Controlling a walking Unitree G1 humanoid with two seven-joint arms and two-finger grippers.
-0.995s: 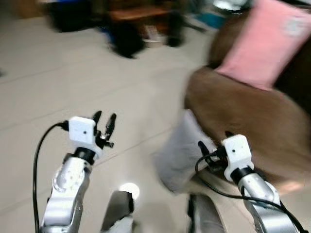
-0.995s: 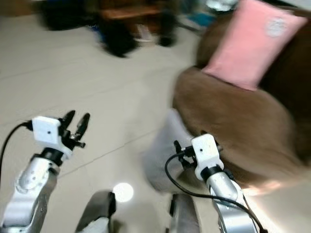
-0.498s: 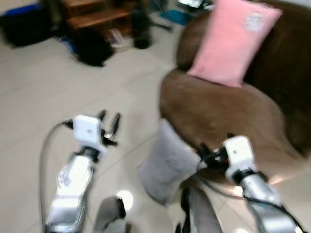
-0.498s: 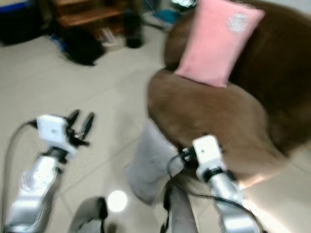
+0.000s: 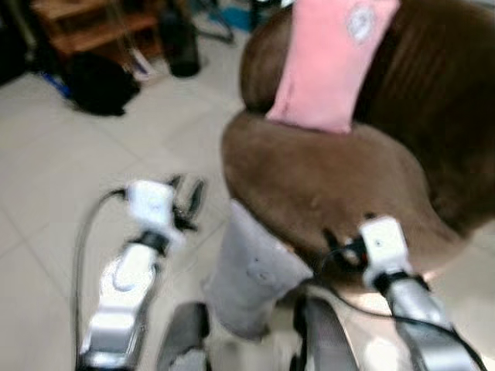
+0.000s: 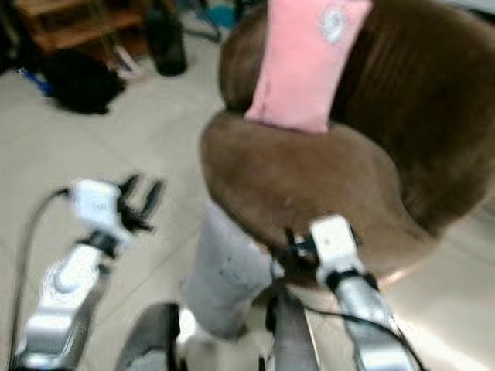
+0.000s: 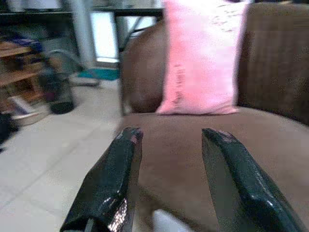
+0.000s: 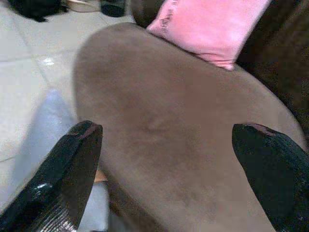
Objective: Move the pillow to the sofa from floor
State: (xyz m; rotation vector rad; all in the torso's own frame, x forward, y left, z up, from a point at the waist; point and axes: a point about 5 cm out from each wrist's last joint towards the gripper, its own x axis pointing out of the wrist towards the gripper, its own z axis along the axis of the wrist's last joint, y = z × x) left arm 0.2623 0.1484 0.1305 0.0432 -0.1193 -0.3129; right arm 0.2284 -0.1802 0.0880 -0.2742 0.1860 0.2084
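The round brown plush sofa (image 5: pixel 332 178) takes up the head view from twelve to four o'clock, with a pink rectangular cushion (image 5: pixel 329 62) propped upright against its backrest. On the pale tiled floor (image 5: pixel 69 162) at six o'clock, a grey soft pillow (image 5: pixel 247 270) leans against the sofa's front edge, its long axis running up toward one o'clock; it is not yet lifted. It lies between the two arms. The right pincer (image 5: pixel 340 247) hangs just beside its upper end at three o'clock of it, over the seat's rim, and looks the nearer; its fingers are spread wide in the right wrist view, holding nothing. The left pincer (image 5: pixel 186 202) sits at about ten o'clock of the pillow, near but apart, released and empty. At eleven o'clock stand a dark bag (image 5: pixel 97 81) and a wooden shelf (image 5: pixel 85 31), blurred.
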